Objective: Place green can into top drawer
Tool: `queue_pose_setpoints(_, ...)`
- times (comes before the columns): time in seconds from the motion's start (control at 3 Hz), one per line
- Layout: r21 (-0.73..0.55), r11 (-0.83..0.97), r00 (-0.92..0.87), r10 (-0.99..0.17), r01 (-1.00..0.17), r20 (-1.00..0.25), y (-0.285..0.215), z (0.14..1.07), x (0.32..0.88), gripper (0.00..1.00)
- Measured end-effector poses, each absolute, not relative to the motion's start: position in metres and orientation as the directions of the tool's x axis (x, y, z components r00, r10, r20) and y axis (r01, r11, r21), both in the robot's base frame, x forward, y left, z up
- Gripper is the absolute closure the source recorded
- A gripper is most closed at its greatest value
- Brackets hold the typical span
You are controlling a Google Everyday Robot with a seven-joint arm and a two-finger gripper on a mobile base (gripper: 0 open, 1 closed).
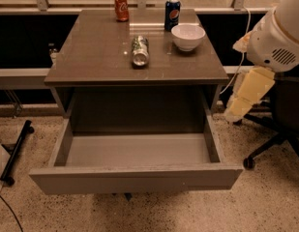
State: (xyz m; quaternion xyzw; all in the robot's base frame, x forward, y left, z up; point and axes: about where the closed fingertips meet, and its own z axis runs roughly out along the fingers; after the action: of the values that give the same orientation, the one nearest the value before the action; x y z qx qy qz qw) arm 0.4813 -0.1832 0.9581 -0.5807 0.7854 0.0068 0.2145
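The green can (pixel 140 50) lies on its side on the brown cabinet top, near the middle, with a silver end facing me. The top drawer (pixel 134 178) is pulled wide open below the top, and its grey inside is bare. My arm comes in from the right edge. Its cream end piece with the gripper (pixel 236 111) hangs beside the cabinet's right side, higher than the cabinet top. It is well to the right of the can, touches nothing and holds nothing that I can see.
An orange-red can (pixel 121 6) and a blue Pepsi can (pixel 172 14) stand at the back of the top. A white bowl (pixel 188 36) sits right of the green can. An office chair base (pixel 265 151) is on the floor at right, and a black stand foot (pixel 16 151) at left.
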Motion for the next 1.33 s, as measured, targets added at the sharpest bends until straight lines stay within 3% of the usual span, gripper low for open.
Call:
queue_pose_setpoints(0.67,-0.201,0.346,-0.240,-0.877,-0.916,-0.417,-0.167,0.941,0.512,0.00)
queue_pose_setpoints(1.33,-0.221,0.480,-0.267,-0.750,-0.849,-0.605,-0.137,0.946,0.580,0.00)
